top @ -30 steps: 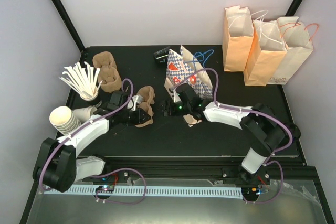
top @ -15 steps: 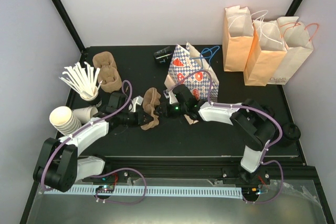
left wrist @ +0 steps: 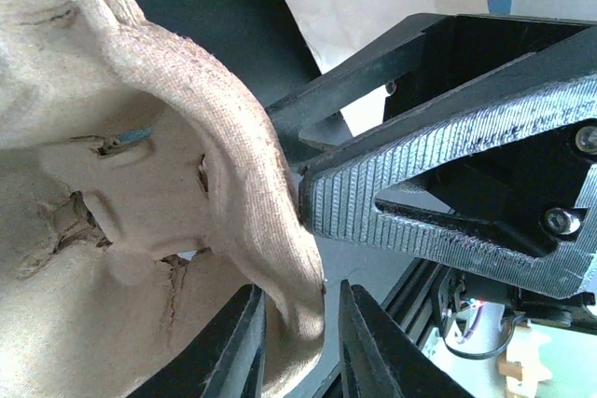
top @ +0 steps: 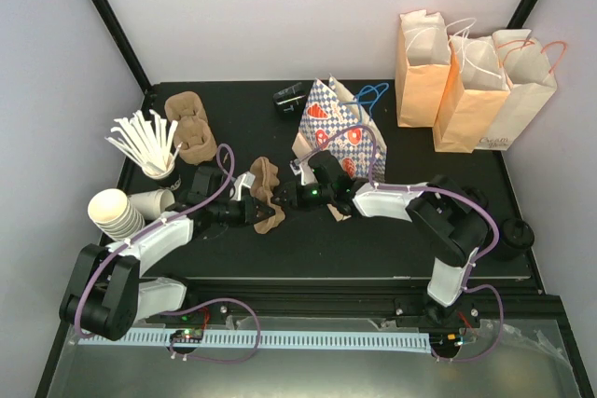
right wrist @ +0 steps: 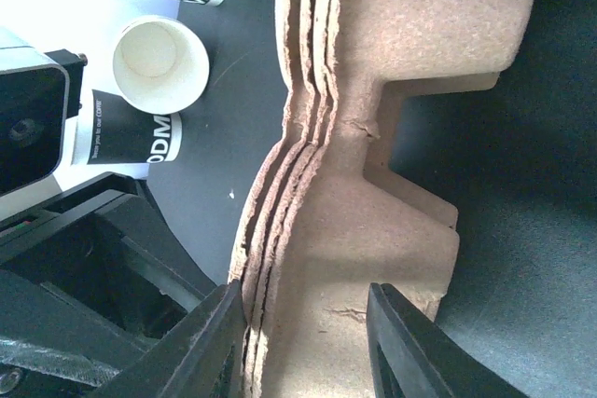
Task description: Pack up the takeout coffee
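Observation:
A stack of brown pulp cup carriers (top: 268, 185) stands on edge at the table's middle, between my two grippers. My left gripper (top: 250, 212) (left wrist: 300, 323) straddles the carriers' rim (left wrist: 270, 230) from the left; one finger touches it and the other stands a little off, so it is open. My right gripper (top: 287, 197) (right wrist: 306, 323) is part open around the stack's opposite edge (right wrist: 373, 137). Its grey ribbed finger (left wrist: 420, 202) presses the rim in the left wrist view. Takeout coffee cups are in view.
A heart-patterned paper bag (top: 336, 128) stands behind the right gripper, with three orange bags (top: 466, 72) at the back right. At the left are stacked cream cups (top: 114, 212), a lidless white cup on its side (right wrist: 149, 90), stirrers (top: 142, 142), more carriers (top: 189, 128) and a small black thing (top: 289, 95).
My right gripper has reached left to the carrier stack and partly closed around its edge. The left gripper's fingers have eased apart a little. The stack shifted slightly right and the patterned bag moved.

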Motion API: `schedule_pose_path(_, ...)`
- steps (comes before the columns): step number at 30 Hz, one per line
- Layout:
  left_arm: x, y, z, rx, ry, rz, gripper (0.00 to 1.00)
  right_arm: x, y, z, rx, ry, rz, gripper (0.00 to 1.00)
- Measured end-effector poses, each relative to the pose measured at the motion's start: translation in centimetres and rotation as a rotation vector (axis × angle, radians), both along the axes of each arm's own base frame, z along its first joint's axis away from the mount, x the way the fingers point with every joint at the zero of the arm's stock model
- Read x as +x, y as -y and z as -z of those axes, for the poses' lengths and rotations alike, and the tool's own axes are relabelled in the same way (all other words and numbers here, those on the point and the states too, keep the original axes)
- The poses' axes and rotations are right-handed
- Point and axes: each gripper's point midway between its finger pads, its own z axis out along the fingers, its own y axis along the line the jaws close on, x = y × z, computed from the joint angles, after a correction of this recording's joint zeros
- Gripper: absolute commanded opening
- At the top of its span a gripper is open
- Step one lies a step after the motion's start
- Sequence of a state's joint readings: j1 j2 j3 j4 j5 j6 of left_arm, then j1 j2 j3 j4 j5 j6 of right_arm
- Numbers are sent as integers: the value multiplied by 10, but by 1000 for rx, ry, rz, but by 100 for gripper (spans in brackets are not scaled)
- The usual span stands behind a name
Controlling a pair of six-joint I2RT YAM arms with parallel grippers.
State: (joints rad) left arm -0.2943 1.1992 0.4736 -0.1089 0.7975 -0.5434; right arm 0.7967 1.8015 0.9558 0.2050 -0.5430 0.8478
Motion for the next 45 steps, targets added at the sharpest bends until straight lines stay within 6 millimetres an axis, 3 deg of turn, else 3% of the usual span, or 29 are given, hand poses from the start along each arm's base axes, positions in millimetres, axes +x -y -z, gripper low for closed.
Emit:
schedule_pose_path(7, 0, 0, -1, -18, 6, 4, 26, -3, -3, -3, 20, -4, -18, 39)
schedule_pose_path(13, -2, 2, -9, -52, 30, 14, 20, -5, -4, -2, 24, -10, -28, 26)
schedule_pose_path(16, -2, 3, -12, -64, 37, 19, 17, -6, -5, -3, 35, -12, -35, 26)
schedule_pose_path(18, -1, 3, -13, -70, 41, 20, 21, -6, -6, -4, 40, -12, -37, 27)
schedule_pose_path(22, 0, 3, -13, -70, 45, 20, 39, -6, -6, -4, 40, -13, -38, 28)
schedule_pose_path(27, -1, -1, -6, -34, 33, 4, 41, -6, -6, -4, 43, -13, -37, 26)
schedule_pose_path(34, 1, -5, 0, -1, 37, -10, 28, -8, -7, -5, 56, -22, -42, 25)
schedule_pose_path(40, 1, -4, 4, -5, 23, -2, 30, -10, -7, -5, 65, -25, -47, 25)
schedule_pose_path(45, 1, -2, 4, -16, 19, 7, 15, -12, -8, -7, 79, -34, -55, 23)
